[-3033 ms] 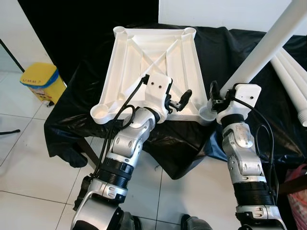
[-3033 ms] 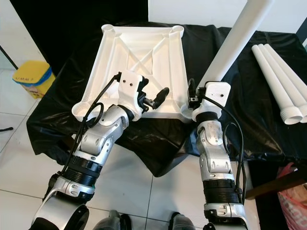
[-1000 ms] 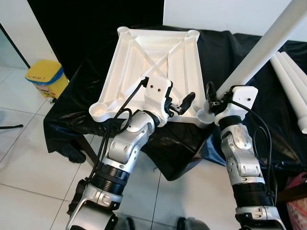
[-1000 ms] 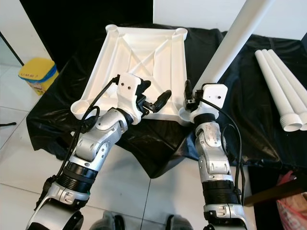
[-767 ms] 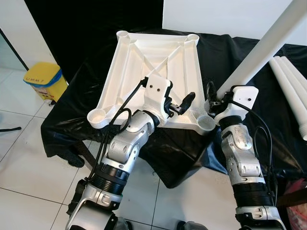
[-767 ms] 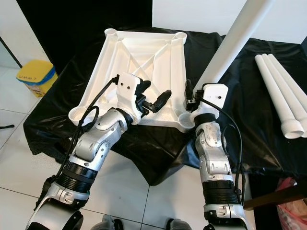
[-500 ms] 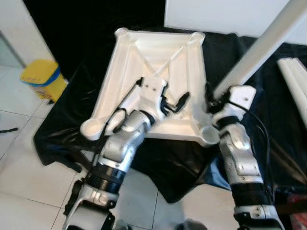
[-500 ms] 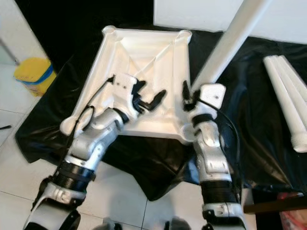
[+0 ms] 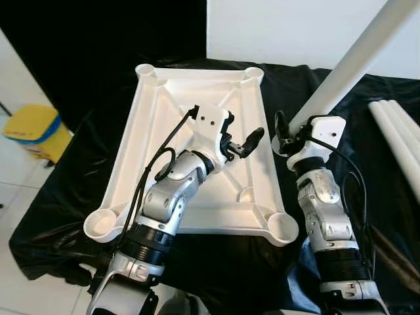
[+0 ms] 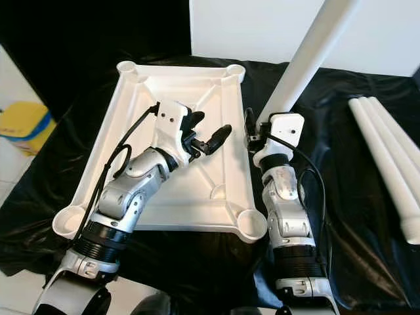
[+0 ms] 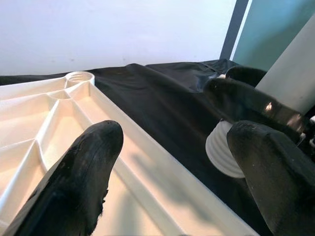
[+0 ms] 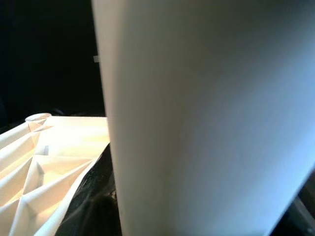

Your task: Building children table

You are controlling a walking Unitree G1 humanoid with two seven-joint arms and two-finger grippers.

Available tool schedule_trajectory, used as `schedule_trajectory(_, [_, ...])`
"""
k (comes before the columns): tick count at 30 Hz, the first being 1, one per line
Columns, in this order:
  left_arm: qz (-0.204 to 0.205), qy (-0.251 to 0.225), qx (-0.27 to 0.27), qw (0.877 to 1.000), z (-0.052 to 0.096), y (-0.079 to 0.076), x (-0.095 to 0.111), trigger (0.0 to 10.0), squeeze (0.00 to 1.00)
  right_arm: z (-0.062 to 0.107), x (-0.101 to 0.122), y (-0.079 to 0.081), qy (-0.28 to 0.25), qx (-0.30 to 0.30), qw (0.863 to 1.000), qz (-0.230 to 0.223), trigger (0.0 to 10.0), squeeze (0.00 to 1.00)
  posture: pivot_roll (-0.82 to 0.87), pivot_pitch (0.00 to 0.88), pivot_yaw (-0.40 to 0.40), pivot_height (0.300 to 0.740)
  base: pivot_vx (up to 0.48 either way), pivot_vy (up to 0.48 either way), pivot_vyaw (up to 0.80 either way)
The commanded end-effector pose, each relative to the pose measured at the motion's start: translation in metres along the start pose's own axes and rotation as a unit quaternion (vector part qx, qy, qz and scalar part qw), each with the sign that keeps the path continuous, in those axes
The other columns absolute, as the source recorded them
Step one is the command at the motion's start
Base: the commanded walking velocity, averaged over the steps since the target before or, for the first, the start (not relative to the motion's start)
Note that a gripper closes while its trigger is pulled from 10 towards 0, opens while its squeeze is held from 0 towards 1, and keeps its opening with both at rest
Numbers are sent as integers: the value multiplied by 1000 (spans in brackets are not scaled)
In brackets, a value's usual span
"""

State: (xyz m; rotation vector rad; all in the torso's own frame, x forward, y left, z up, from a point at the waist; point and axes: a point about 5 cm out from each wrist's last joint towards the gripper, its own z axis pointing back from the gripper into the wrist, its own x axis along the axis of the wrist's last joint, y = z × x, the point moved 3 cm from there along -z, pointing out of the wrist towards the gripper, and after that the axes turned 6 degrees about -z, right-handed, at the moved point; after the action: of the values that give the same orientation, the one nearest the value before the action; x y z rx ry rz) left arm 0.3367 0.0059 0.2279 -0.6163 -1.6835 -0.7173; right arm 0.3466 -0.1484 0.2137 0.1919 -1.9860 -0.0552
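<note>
Your right gripper (image 9: 281, 133) is clenched on the leg (image 9: 354, 62), at 3 o'clock just off the tabletop (image 9: 170, 118). Swing its threaded end toward the socket (image 9: 284, 225) at 5 o'clock, holding it upright (threads cross easily). The left gripper (image 9: 244, 143) hangs released over the tabletop.

Looks like an improvised indoor assembly spot, room type unclear. Black cloth (image 9: 79, 197) draped over a low surface and up the back as a backdrop, plain white wall (image 9: 289, 29) behind, white tiled floor (image 9: 20, 190), yellow bin with a blue band (image 9: 29, 131) on the floor beside the cloth.
</note>
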Motion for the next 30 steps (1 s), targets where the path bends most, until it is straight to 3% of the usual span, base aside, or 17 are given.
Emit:
schedule_trajectory(1, [4,7,-14,1000,-2,-7,-3,10000,0,3,-1,-9,2,-14,1000,-1,10000,0,-41,133,-35,740,0,0,0])
schedule_trajectory(11, [12,21,-14,1000,-2,-6,-7,10000,0,3,-1,-8,2,-14,1000,-2,10000,0,-41,131,-35,740,0,0,0])
schedule_trajectory(30, [18,24,-16,999,-3,-7,-7,10000,0,4,-4,-5,6,-11,1000,-5,10000,0,-38,113,-32,740,0,381,0])
